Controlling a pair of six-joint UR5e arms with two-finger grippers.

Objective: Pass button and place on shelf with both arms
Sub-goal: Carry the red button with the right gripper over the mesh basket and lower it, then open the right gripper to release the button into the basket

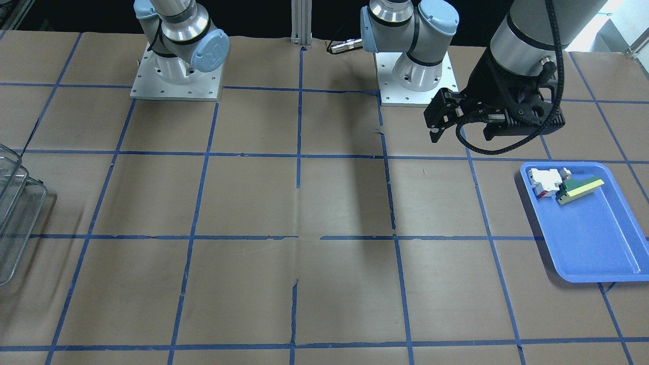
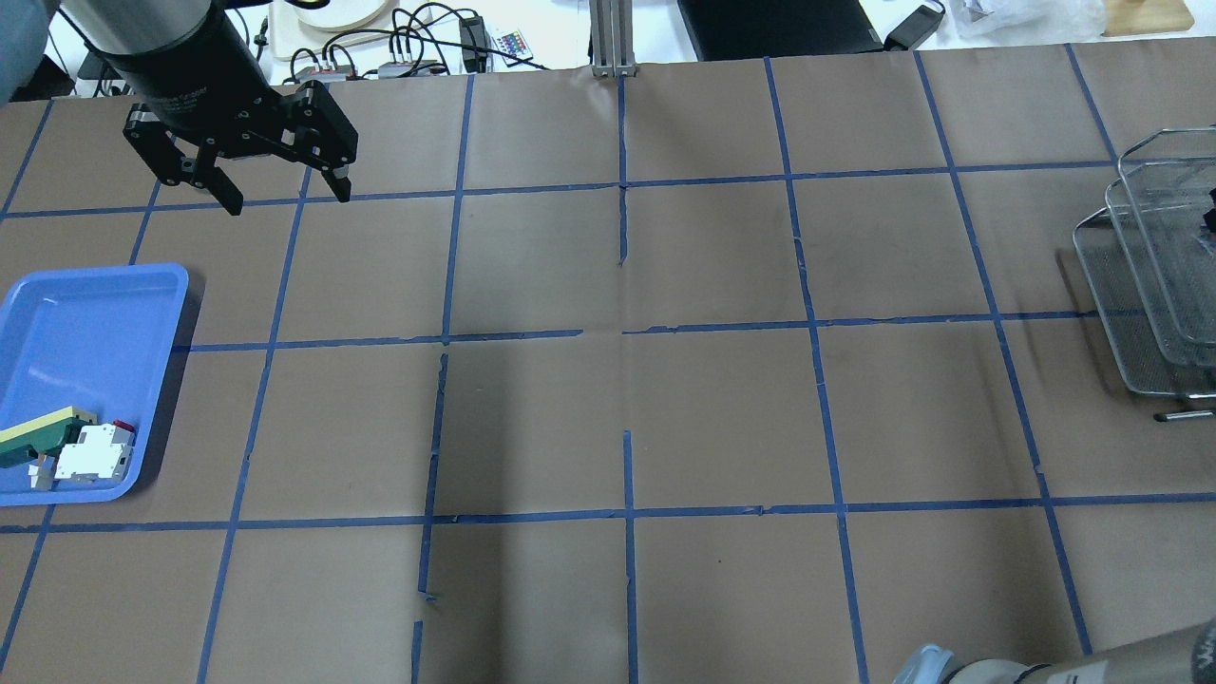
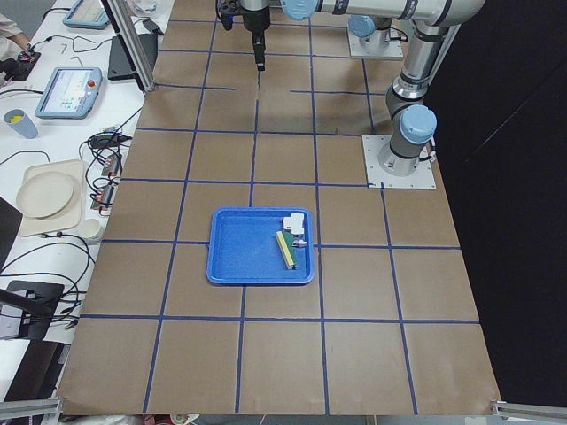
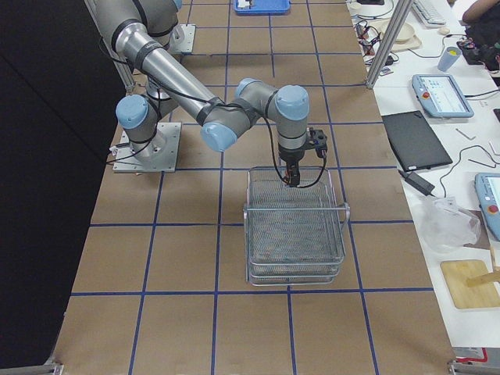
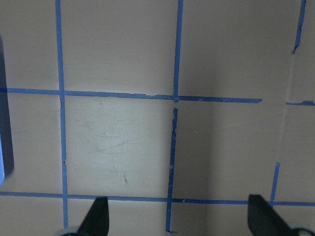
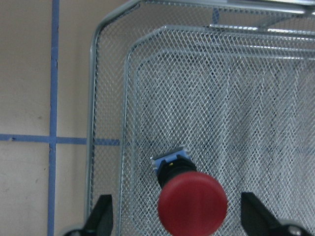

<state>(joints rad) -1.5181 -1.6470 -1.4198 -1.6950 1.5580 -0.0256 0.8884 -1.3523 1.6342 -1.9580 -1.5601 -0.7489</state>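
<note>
The button (image 6: 193, 202) has a red mushroom cap and a black collar. It lies on the mesh of the shelf's (image 6: 221, 98) top tier, cap toward the camera. My right gripper (image 6: 177, 201) is open just above it. Its fingers (image 6: 104, 211) stand wide on either side of the button and do not touch it. In the exterior right view that gripper (image 4: 293, 176) hangs over the shelf's (image 4: 297, 234) back edge. My left gripper (image 2: 280, 195) is open and empty, high above the table beyond the blue tray. It also shows in the front-facing view (image 1: 446, 126).
The blue tray (image 2: 85, 323) holds a white-and-red switch block (image 2: 93, 454) and a green-and-yellow flat piece (image 2: 38, 437). The shelf stands at the table's right end (image 2: 1140, 285). Two white base plates (image 1: 177, 81) sit at the robot's edge of the brown gridded table.
</note>
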